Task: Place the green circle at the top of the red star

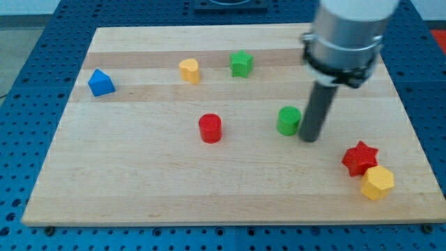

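Observation:
The green circle (288, 120) is a short green cylinder right of the board's middle. The red star (359, 157) lies at the lower right of the board. It is below and to the right of the green circle, well apart from it. My tip (309, 139) rests on the board just right of the green circle, touching or almost touching its right side. The rod rises from the tip to the grey arm body at the view's top right.
A yellow hexagon (377, 183) touches the red star's lower right. A red cylinder (210, 129) stands left of the green circle. A green star (241, 63), a yellow block (189, 70) and a blue block (100, 83) lie along the top. The wooden board (139, 188) ends near every view edge.

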Robot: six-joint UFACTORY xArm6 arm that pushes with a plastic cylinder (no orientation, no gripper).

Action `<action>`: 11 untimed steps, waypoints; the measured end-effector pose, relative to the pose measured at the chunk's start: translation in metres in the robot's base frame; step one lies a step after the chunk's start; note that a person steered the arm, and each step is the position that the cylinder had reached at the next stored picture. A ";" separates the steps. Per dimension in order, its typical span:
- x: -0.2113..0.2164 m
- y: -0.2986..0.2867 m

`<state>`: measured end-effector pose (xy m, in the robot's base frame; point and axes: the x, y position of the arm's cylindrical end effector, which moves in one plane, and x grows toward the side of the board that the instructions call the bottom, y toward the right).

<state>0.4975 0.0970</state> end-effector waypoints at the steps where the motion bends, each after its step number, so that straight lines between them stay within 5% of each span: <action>1: 0.010 -0.058; 3: -0.038 -0.088; 5: -0.036 0.000; 7: -0.079 0.004; 9: -0.018 0.054; 11: -0.038 0.006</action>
<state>0.4598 0.1026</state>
